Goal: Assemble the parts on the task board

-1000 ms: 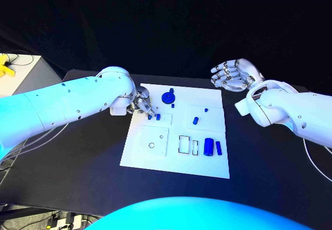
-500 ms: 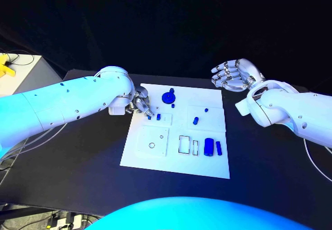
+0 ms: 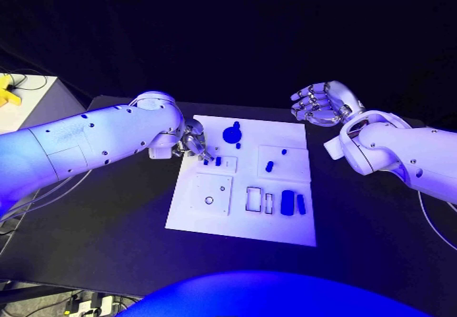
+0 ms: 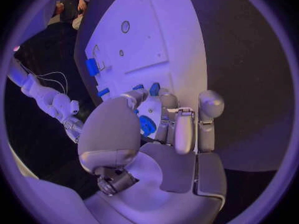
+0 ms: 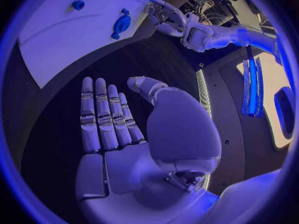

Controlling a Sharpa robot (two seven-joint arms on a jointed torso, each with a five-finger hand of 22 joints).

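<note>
The white task board (image 3: pixel 243 224) lies in the middle of the table. Blue parts on it include a round part (image 3: pixel 232 134), a short peg (image 3: pixel 269 166) and two upright blocks (image 3: pixel 288 202) near its right edge. My left hand (image 3: pixel 195 146) hangs over the board's left side. Its fingers are curled down, with their tips (image 4: pixel 138 93) at a small blue part (image 3: pixel 217 160). I cannot tell whether they hold it. My right hand (image 3: pixel 322 104) is raised beyond the board's far right corner, its fingers (image 5: pixel 102 117) straight and close together, holding nothing.
A square inset plate (image 3: pixel 209 193) with a ring hole and a rectangular slot (image 3: pixel 253 199) lie on the board's near half. A pale bench (image 3: pixel 24 99) with a yellow object stands off the table's far left corner. Black table surrounds the board.
The left fingertips have stayed in about the same place at the small blue part. The right hand has stayed where it was.
</note>
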